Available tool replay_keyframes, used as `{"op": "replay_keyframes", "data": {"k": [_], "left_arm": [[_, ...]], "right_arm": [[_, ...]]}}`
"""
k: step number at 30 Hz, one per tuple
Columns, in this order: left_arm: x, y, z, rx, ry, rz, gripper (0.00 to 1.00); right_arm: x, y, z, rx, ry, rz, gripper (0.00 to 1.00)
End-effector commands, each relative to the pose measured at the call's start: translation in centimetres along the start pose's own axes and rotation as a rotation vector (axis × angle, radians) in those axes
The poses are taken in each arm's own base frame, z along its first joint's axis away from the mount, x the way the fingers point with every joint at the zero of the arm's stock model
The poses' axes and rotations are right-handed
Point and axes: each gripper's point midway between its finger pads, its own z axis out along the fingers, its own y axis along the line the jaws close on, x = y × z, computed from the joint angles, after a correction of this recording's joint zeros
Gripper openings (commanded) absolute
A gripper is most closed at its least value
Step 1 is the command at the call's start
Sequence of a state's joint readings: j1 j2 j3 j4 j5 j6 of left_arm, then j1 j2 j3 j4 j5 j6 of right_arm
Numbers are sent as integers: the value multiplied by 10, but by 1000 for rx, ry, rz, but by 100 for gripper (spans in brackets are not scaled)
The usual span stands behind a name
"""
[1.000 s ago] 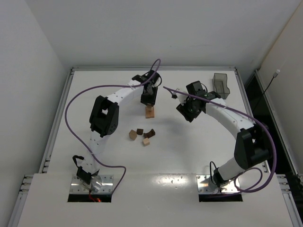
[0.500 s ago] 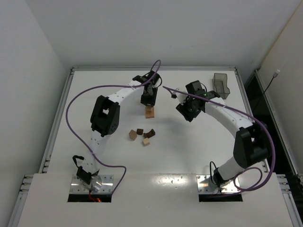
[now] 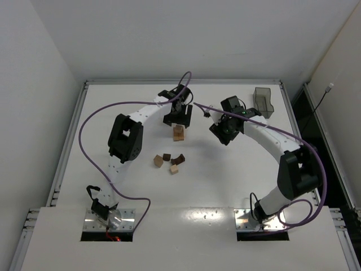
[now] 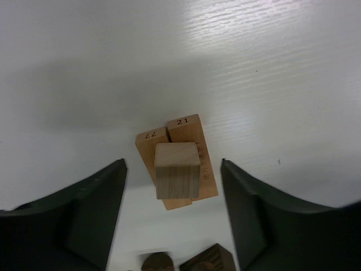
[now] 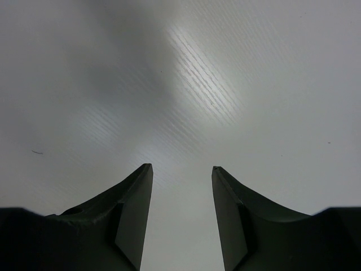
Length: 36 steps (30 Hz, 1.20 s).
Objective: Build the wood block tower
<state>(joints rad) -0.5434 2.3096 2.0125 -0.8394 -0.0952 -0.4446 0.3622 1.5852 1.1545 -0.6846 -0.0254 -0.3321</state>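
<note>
The wood block tower (image 3: 179,133) stands at the table's far middle. In the left wrist view it is two flat tan blocks (image 4: 186,135) side by side, marked 77 and 21, with a tan cube (image 4: 177,178) on top. My left gripper (image 3: 178,117) is open just behind and above the tower. In the left wrist view (image 4: 172,164) its jaws stand wide on either side of the cube without touching it. My right gripper (image 3: 219,132) is open and empty to the right of the tower, and its wrist view (image 5: 181,167) shows only bare table.
Loose blocks lie nearer the arms: a tan one (image 3: 158,161), a dark brown one (image 3: 167,157), a dark arch (image 3: 178,159) and a small tan one (image 3: 174,169). A translucent grey container (image 3: 263,101) stands at the back right.
My left gripper has opened and let go of the tan cube, which stays on the stack. It has stayed in place. The right arm has barely moved.
</note>
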Motion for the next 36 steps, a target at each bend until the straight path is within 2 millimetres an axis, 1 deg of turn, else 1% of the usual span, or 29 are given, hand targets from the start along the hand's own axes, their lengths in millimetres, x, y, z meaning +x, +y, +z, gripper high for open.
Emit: {"op": "replay_keyframes", "data": {"k": [1,4,7,8,9,10,12,13,14,15,16,17,18,19,20,21,22,23,24,25,26,27,28,29,30,32,34,35,36], "left_arm": [[-15,-5,-8,32,-38,-22,73],[-16,-8,-13,55,-39,-13,88],[-30,-7,-35,57,-102,-9,88],[-35,-6,-44,58,-129,-12,88],[-46,-6,-73,72,-192,-29,88],[-40,-3,-79,73,-195,-30,88],[-52,9,-106,79,-279,-84,88],[-52,22,-132,59,-331,-101,88],[-56,37,-144,44,-362,-139,88],[-55,48,-154,38,-376,-156,88],[-55,62,-163,12,-396,-177,90],[-51,77,-179,-2,-429,-201,94],[-51,104,-184,-26,-436,-248,96],[-48,122,-187,-49,-440,-277,98],[-39,136,-182,-52,-416,-289,100],[-38,171,-187,-84,-424,-356,100],[-32,190,-183,-99,-407,-380,100],[-18,199,-172,-63,-359,-410,100],[-13,236,-176,-72,-369,-489,100],[-5,248,-174,-55,-362,-515,100],[10,253,-166,-6,-330,-546,100],[18,277,-165,-24,-332,-601,100],[23,284,-168,-27,-335,-608,100],[30,289,-168,-30,-329,-612,100],[33,299,-170,-45,-334,-635,100],[38,302,-171,-54,-327,-619,100],[39,306,-176,-62,-338,-616,100],[39,306,-176,-62,-338,-616,100],[39,306,-176,-62,-338,-616,100]], "right_arm": [[-17,-9,-7,25,-44,19,43],[-17,-9,-7,25,-44,19,43],[-15,-8,-8,26,-45,19,43],[-14,-8,-12,30,-54,19,43],[-17,-8,-16,30,-71,-5,41],[-17,-2,-19,17,-80,-26,41],[-18,5,-35,22,-138,-87,39],[-18,13,-42,-5,-175,-106,39],[-10,21,-42,-22,-198,-129,39],[-9,27,-50,-30,-237,-165,40],[-19,45,-73,-50,-345,-278,45],[-15,59,-76,-79,-370,-328,47],[-16,78,-84,-147,-404,-370,49],[-17,96,-89,-198,-427,-434,58],[-20,108,-92,-244,-435,-453,64],[-20,122,-92,-314,-429,-467,70],[-27,132,-94,-359,-431,-476,75],[-29,144,-91,-418,-420,-490,83],[-36,160,-87,-500,-426,-512,87],[-42,167,-87,-532,-433,-537,87],[-44,180,-86,-589,-432,-565,87],[-43,192,-79,-661,-381,-587,84],[-43,202,-75,-714,-379,-673,78],[-42,219,-74,-785,-370,-714,75],[-45,226,-59,-818,-328,-722,74],[-54,234,-50,-842,-331,-767,64],[-63,240,-32,-850,-331,-785,60],[-70,243,-31,-851,-337,-795,55],[-74,245,-26,-841,-336,-809,54]]}}
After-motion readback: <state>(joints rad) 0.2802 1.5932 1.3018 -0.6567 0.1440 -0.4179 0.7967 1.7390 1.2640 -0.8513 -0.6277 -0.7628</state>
